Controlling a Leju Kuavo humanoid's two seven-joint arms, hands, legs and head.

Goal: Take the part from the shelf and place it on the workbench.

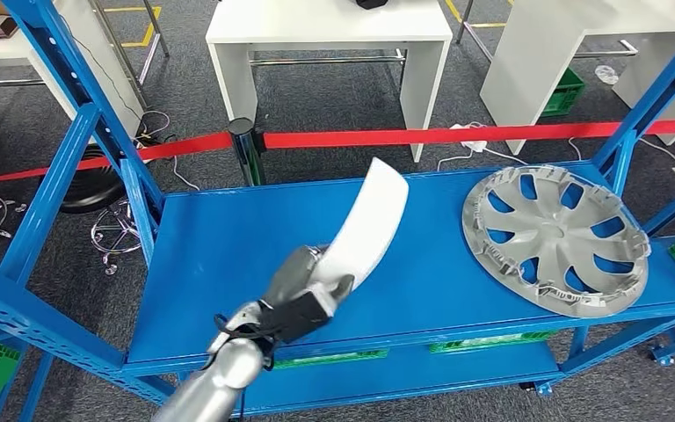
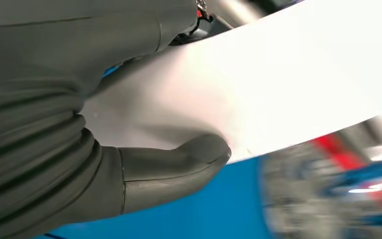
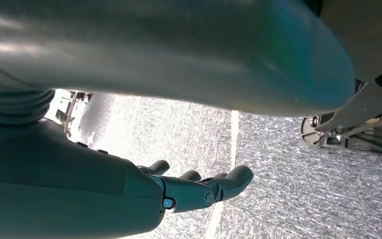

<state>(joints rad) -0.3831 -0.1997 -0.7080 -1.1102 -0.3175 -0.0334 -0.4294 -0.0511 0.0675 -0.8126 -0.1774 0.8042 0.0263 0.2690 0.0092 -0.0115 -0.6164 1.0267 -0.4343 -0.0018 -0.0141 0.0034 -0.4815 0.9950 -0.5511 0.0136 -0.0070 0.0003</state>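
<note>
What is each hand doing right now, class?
Left hand: holding the white part.
Right hand: open, holding nothing, hanging over the floor.

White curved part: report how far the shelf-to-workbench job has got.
Done: the left hand grips the white curved part at its lower end and holds it raised above the blue shelf. In hand: the lift away from the shelf. Left: carrying it to a workbench and setting it down. The silver wheel cover lies on the shelf; the right hand hangs over the floor, holding nothing.
</note>
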